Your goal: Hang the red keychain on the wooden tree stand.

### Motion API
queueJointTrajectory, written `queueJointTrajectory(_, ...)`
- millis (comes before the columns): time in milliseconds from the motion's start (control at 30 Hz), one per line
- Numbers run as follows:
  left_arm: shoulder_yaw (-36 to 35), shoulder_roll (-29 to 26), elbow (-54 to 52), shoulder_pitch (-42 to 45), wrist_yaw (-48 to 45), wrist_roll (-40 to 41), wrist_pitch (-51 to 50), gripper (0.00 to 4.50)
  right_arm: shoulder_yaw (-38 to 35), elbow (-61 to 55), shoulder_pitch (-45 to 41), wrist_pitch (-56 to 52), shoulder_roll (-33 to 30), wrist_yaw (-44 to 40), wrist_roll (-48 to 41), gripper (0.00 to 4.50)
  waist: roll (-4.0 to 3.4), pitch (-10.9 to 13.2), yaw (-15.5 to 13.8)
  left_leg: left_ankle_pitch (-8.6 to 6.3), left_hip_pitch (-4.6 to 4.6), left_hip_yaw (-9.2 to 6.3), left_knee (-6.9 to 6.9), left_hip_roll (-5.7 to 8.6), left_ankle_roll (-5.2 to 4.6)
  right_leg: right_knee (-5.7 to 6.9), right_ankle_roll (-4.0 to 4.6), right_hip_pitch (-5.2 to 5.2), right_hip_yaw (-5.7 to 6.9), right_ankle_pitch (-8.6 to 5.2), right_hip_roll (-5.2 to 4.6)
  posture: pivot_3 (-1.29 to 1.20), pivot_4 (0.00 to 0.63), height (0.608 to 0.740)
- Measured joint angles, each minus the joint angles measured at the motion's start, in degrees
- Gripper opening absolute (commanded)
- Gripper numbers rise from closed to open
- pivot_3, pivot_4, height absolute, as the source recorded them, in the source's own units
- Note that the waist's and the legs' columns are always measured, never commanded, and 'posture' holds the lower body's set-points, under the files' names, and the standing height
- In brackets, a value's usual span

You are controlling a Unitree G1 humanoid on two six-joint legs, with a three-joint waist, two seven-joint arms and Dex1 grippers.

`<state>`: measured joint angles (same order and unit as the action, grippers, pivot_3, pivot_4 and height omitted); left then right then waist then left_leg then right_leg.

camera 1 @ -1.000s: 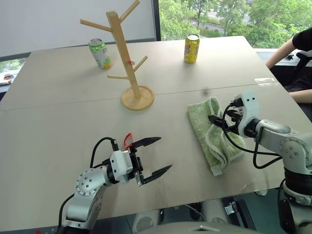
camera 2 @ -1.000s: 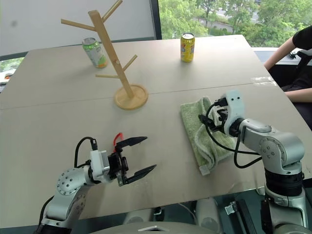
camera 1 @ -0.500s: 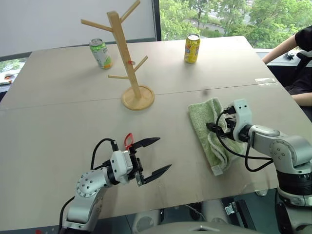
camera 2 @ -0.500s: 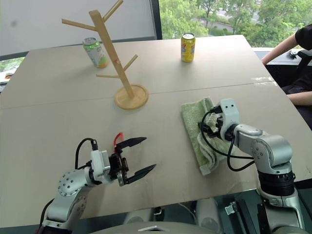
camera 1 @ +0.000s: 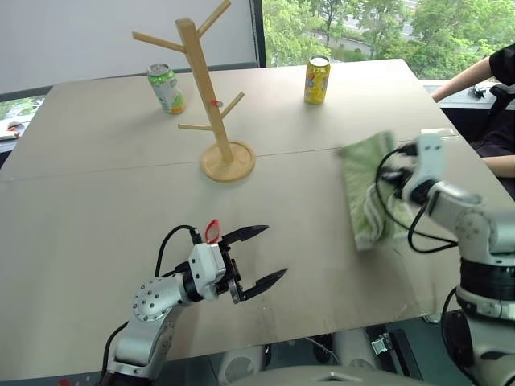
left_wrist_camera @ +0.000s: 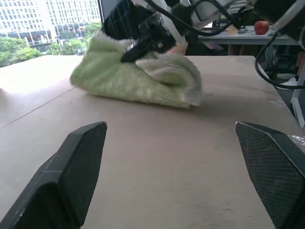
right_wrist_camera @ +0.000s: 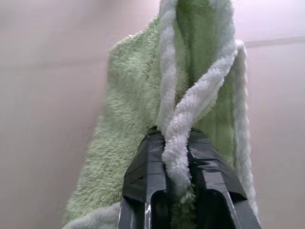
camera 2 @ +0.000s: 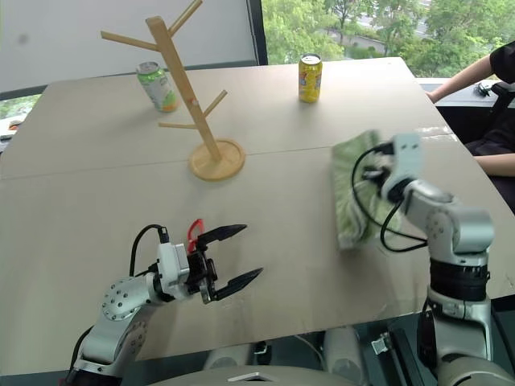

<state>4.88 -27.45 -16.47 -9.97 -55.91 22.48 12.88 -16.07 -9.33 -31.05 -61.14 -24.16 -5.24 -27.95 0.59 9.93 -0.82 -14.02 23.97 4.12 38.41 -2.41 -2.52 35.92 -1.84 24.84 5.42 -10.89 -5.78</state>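
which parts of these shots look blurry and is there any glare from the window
Both eye views: the green towel and the right gripper are motion-smeared, the wooden tree stand is sharp. Left wrist view: bright, washed-out window at the far end. Right wrist view: pale, hazy table.

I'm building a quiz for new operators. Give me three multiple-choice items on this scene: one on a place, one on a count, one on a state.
1. Where is the red keychain?
A. on a peg
B. beside the left pincer
C. under the towel

2. How many drink cans stand on the table?
A. one
B. two
C. four

3. What is the right pincer doing?
A. pinching the green towel
B. gaping open
C. gripping a can

Answers: 1 B, the red loop shows by that wrist. 2 B, green can and yellow can. 3 A, its fingers clamp a towel fold.
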Motion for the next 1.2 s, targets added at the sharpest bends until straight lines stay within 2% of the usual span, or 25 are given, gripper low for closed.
queueJointTrajectory(133,0.2,0.0,0.0,0.9,0.6,-0.3,-0.4,4.50,-9.1,9.8,-5.0,5.7,-0.8,5.2,2.3,0.09,-0.04,0.0,0.1,0.00,0.03,0.11,-0.06,0.03,0.00,-0.02,-0.01,0.03,-0.02,0.01,0.00,0.00,0.150,0.740)
queueJointTrajectory(367,0.3,0.0,0.0,1.3,1.1,-0.7,-0.9,4.50,-18.6,24.5,-8.3,12.7,-4.3,10.1,4.0,0.09,-0.12,0.1,0.4,0.01,0.00,0.25,-0.08,0.02,-0.01,-0.01,-0.09,0.04,-0.05,0.05,0.04,0.00,0.150,0.740)
queueJointTrajectory(500,0.3,0.0,0.0,1.3,1.1,-0.9,-0.9,4.50,-19.8,29.1,-8.4,14.2,-5.0,10.1,4.0,0.09,-0.17,0.1,1.0,0.01,0.00,0.18,-0.08,0.01,-0.01,-0.01,-0.11,0.04,-0.08,0.06,0.05,0.00,0.150,0.740)
queueJointTrajectory(767,0.3,0.0,0.0,1.3,1.0,-0.9,-0.9,4.50,-17.1,27.6,-7.4,14.3,-5.0,8.0,4.0,0.09,-0.25,0.1,1.5,0.01,0.00,0.11,-0.10,0.01,-0.01,-0.01,-0.23,0.07,-0.13,0.13,0.05,0.00,0.150,0.740)
queueJointTrajectory(800,0.3,0.0,0.0,1.3,1.0,-0.9,-0.9,4.50,-16.9,26.8,-7.0,14.4,-4.9,8.0,4.1,0.84,-0.25,0.1,1.5,0.00,0.00,0.10,-0.10,0.01,-0.01,-0.01,-0.23,0.07,-0.14,0.13,0.05,0.00,0.150,0.740)
queueJointTrajectory(833,0.2,0.0,0.0,1.4,1.0,-0.9,-0.9,4.50,-16.9,25.9,-6.7,14.5,-4.9,8.1,4.0,1.14,-0.25,0.1,1.5,0.01,0.00,0.10,-0.10,0.01,-0.01,-0.01,-0.23,0.07,-0.14,0.13,0.04,0.00,0.150,0.740)
queueJointTrajectory(1033,0.3,0.0,0.0,2.0,0.9,-0.9,-0.8,4.50,-17.0,22.7,-6.3,15.6,-4.8,8.2,3.8,4.09,-0.26,0.1,1.5,0.01,-0.01,0.10,-0.10,0.01,-0.01,-0.01,-0.22,0.07,-0.14,0.13,0.04,0.00,0.150,0.740)
queueJointTrajectory(1067,0.3,0.0,0.0,2.0,0.9,-0.9,-0.8,4.50,-17.0,22.6,-6.3,15.6,-4.8,8.1,3.8,4.40,-0.26,0.1,1.5,0.01,-0.01,0.10,-0.10,0.01,-0.01,-0.01,-0.22,0.07,-0.14,0.13,0.04,0.00,0.150,0.740)
queueJointTrajectory(1200,0.3,0.0,0.0,2.2,0.7,-0.9,-0.8,4.50,-17.0,22.2,-5.7,15.6,-4.8,8.1,3.7,4.40,-0.26,0.1,1.5,0.01,0.00,0.11,-0.10,0.01,-0.01,-0.01,-0.23,0.07,-0.14,0.13,0.04,0.00,0.150,0.740)
